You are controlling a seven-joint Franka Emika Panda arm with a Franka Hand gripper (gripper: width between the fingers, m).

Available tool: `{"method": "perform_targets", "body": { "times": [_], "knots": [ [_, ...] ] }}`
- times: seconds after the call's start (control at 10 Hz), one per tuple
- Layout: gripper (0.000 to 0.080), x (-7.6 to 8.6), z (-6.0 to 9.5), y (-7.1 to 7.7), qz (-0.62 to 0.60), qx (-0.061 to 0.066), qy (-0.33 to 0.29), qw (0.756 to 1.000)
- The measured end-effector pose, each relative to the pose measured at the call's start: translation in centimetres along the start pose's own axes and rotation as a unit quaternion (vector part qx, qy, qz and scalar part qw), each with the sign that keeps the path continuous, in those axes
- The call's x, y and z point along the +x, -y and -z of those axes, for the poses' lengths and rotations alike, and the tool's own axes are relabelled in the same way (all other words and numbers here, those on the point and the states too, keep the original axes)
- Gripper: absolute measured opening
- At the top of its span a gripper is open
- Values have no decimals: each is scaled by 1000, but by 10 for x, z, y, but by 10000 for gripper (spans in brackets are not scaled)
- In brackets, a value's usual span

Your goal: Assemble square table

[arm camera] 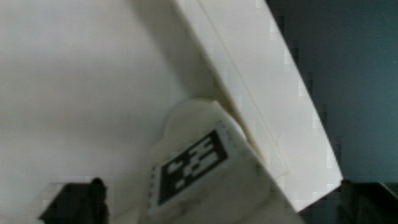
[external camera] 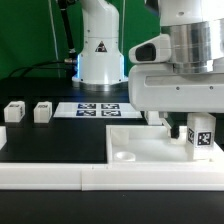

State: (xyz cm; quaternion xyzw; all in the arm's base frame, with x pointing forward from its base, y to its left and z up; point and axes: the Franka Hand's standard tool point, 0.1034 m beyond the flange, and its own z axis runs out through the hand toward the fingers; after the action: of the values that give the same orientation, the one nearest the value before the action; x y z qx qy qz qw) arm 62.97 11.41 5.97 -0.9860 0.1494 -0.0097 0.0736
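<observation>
The square table's white slab lies flat, with round sockets showing at its corners. One white tagged leg stands upright at the slab's corner on the exterior view's right. My gripper hangs straight over this leg, with its fingers on either side. In the wrist view the leg sits between the two dark fingertips beside the slab's edge. A gap shows between one finger and the leg, so the jaws stand open around it. Two more legs sit at the exterior view's left.
The marker board lies behind the slab, in front of the arm's base. A long white border rail runs along the near side. The table top is black.
</observation>
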Motion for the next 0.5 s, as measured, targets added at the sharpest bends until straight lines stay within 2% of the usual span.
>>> {"method": "perform_targets", "body": {
  "times": [0.2, 0.4, 0.5],
  "knots": [
    [649, 1, 1, 1, 97, 1, -22, 995],
    [636, 1, 0, 0, 80, 2, -20, 997],
    [448, 0, 0, 0, 66, 3, -20, 998]
  ]
}}
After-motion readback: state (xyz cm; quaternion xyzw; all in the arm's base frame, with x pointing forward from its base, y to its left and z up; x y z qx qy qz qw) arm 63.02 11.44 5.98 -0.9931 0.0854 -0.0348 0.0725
